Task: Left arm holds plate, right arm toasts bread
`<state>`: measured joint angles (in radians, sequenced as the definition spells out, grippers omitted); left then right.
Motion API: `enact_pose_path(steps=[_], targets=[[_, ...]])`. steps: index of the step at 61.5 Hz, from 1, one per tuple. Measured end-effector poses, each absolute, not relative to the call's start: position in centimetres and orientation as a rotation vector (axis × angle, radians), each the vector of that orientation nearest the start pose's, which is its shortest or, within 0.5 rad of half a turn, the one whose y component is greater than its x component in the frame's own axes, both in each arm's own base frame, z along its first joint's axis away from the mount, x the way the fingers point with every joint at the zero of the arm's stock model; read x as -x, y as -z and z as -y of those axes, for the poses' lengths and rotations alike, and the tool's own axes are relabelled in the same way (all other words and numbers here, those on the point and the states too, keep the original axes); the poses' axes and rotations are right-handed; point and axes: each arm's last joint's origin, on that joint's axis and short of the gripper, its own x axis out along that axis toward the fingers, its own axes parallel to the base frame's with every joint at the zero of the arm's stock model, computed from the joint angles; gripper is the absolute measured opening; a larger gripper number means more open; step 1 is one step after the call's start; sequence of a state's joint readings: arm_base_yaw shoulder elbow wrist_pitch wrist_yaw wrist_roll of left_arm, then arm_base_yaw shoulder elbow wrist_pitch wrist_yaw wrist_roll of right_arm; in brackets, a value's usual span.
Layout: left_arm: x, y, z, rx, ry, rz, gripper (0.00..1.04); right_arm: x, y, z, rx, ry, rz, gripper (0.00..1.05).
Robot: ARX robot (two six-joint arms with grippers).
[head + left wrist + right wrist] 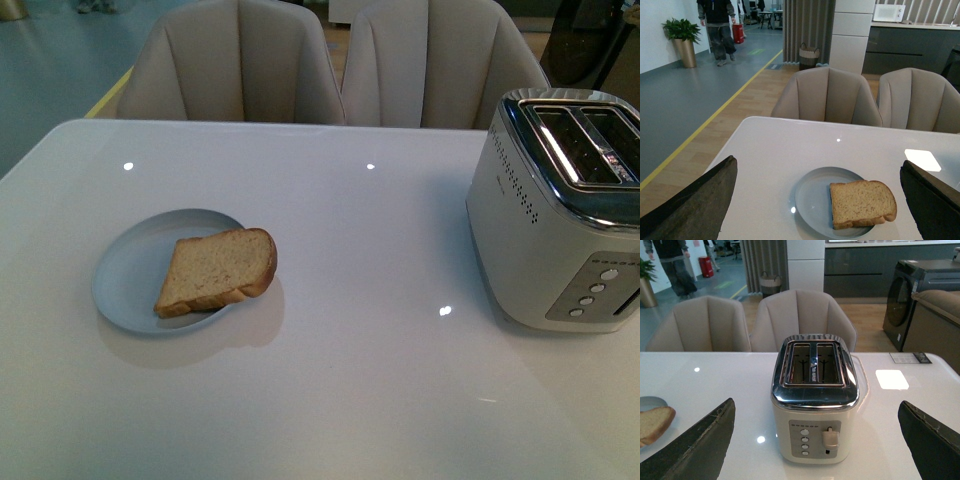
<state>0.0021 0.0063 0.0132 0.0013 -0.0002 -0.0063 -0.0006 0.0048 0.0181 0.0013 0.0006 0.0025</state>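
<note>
The pale-blue plate (140, 275) lies on the white table at the left in the front view. The bread slice (217, 271) rests on the plate's right side, its rounded end reaching over the rim. The white and chrome toaster (560, 220) stands at the right with two empty slots. No arm shows in the front view. My left gripper (822, 200) is open, back from the plate (812, 200) and bread (862, 202), which show between its fingers (700, 200). My right gripper (815, 440) is open, back from the toaster (815, 400), its fingers (695, 445) wide on either side.
Two beige chairs (235, 65) stand behind the table's far edge. The toaster's lever (830, 438) and buttons face the right wrist camera. The bread's end (654, 424) shows at that view's edge. A person (716, 25) walks on the floor far behind.
</note>
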Motion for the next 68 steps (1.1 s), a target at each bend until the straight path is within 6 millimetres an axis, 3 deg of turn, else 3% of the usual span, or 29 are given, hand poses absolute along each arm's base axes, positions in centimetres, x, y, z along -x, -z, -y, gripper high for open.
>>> enact_pose_path(steps=[2, 8, 11, 19, 25, 35, 40, 49, 68], targets=[[-9.8, -16.7, 0.0, 0.022, 0.015, -0.037, 0.98, -9.7, -16.9, 0.0, -0.003, 0.001, 0.015, 0.96], [-9.9, -16.7, 0.1, 0.179, 0.060, -0.461, 0.98, -9.7, -16.9, 0.0, -0.002, 0.000, 0.015, 0.96], [-9.9, -16.2, 0.0, 0.228, 0.043, -0.571, 0.98, -9.7, -16.9, 0.0, -0.003, 0.001, 0.015, 0.96], [-10.9, -16.7, -0.2, 0.257, 0.045, -0.569, 0.98, -9.7, -16.9, 0.0, -0.002, 0.001, 0.015, 0.96], [-12.8, -16.7, -0.7, 0.259, 0.042, -0.567, 0.98, -9.7, -16.9, 0.0, -0.002, 0.001, 0.015, 0.96], [-18.9, -16.0, -2.2, 0.232, 0.050, -0.564, 0.98, -9.7, -16.9, 0.0, -0.002, 0.001, 0.015, 0.96], [-21.8, -15.2, -2.6, 0.239, 0.075, -0.588, 0.98, -9.7, -16.9, 0.0, -0.002, 0.001, 0.015, 0.96], [-25.1, -13.3, -3.3, 0.253, 0.059, -0.647, 0.98, -9.7, -16.9, 0.0, -0.003, 0.001, 0.015, 0.96], [-28.6, -9.2, -4.8, 0.252, -0.012, -0.759, 0.98, -9.7, -16.9, 0.0, -0.002, 0.001, 0.015, 0.96]])
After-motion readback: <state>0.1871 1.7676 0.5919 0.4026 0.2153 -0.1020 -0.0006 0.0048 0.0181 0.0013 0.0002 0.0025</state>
